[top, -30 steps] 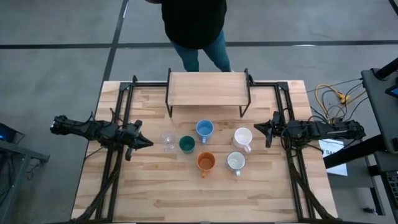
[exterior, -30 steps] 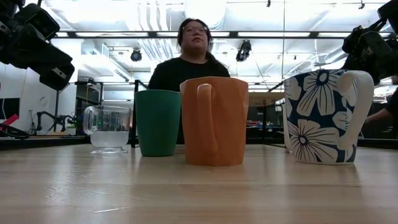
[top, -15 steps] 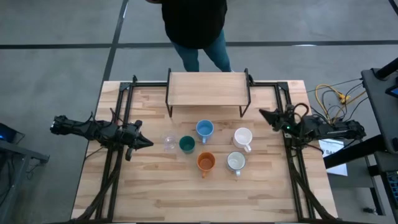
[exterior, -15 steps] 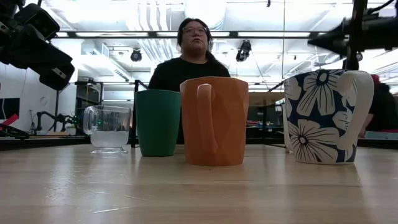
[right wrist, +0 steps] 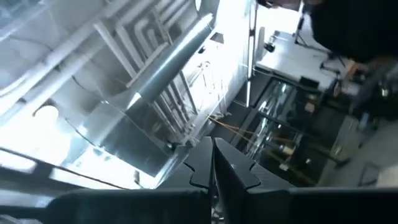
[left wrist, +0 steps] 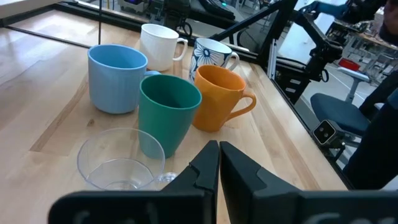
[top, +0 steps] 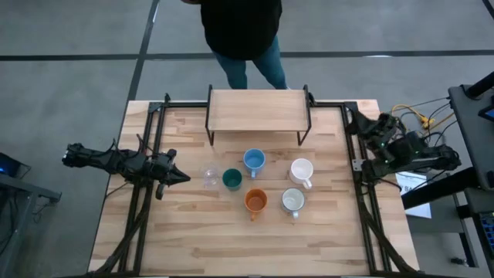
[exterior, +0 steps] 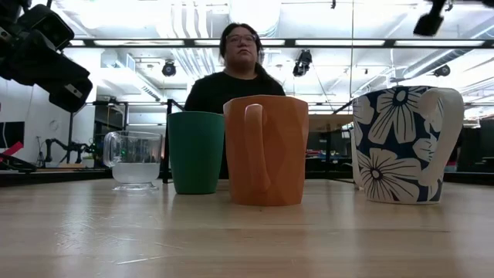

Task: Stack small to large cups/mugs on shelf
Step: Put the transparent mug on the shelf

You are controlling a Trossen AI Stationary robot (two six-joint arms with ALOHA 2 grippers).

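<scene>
Overhead, wood table (top: 193, 247) w/ 6 cups, person (top: 241, 31) behind shelf (top: 258, 110); both tools closed, empty.

Six cups (top: 255, 179) clustered mid-table (top: 193, 239), just before the shelf (top: 258, 110); bare boards lay wide at both sides and in front, the shelf top unoccupied.

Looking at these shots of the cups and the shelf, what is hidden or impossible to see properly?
- Low view: the light blue mug and white mug are hidden behind the orange mug and flowered mug.
- Low view: the shelf is almost wholly blocked by the cups.
- Right wrist view: it points at the ceiling, so no cup shows.
- High view: the clear glass is faint against the wood.
</scene>
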